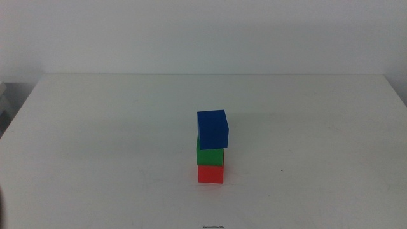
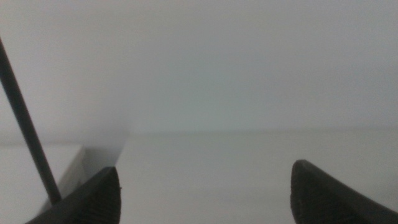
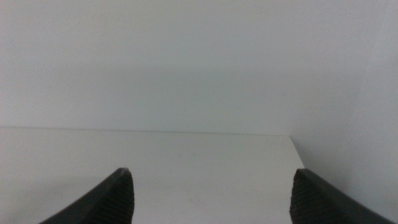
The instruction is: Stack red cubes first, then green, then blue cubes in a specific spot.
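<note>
In the middle view a stack stands on the white table (image 1: 95,127), a little in front of its middle. The red cube (image 1: 210,173) is at the bottom, the green cube (image 1: 210,155) rests on it, and the larger blue cube (image 1: 212,129) sits on top, slightly turned and overhanging. No arm shows in the middle view. My left gripper (image 2: 205,193) is open and empty, facing bare table and wall. My right gripper (image 3: 211,196) is open and empty too. Neither wrist view shows the cubes.
The table's far edge meets a plain white wall. A thin dark rod or cable (image 2: 28,127) crosses the left wrist view beside that gripper. The table's corner edge (image 3: 298,152) shows in the right wrist view.
</note>
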Controlling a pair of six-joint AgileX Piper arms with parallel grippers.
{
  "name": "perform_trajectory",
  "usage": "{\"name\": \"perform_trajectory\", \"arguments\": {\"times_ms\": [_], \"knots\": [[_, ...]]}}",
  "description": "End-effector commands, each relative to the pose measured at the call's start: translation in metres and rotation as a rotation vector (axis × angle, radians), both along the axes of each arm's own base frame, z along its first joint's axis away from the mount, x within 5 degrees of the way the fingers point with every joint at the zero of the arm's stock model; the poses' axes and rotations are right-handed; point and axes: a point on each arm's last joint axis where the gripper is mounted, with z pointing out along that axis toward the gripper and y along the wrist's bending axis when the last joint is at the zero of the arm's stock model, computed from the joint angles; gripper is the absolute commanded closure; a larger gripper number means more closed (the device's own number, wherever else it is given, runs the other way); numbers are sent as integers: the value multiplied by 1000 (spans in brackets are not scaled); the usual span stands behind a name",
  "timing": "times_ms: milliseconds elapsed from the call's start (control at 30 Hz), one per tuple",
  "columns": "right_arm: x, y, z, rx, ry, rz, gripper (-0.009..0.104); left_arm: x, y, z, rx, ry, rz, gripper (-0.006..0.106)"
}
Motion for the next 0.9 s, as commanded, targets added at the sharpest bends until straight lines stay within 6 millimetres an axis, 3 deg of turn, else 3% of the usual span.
{"name": "perform_trajectory", "arguments": {"times_ms": [0, 200, 367, 500, 867], "knots": [[-8, 0, -8, -29, -118, 3, 31, -4, 0, -8, -18, -82, 7, 7], [-22, -1, -72, -31, -74, 4, 31, -11, 1, -72, -19, -53, 14, 7], [-24, -1, -116, -32, -21, 4, 31, -14, 1, -111, -20, -42, 17, 7], [-27, -2, -122, -38, 12, -2, 31, -18, 1, -128, -19, -27, 15, 7], [-27, -2, -122, -38, 9, -2, 31, -18, 1, -122, -17, -88, 20, 7]]}}
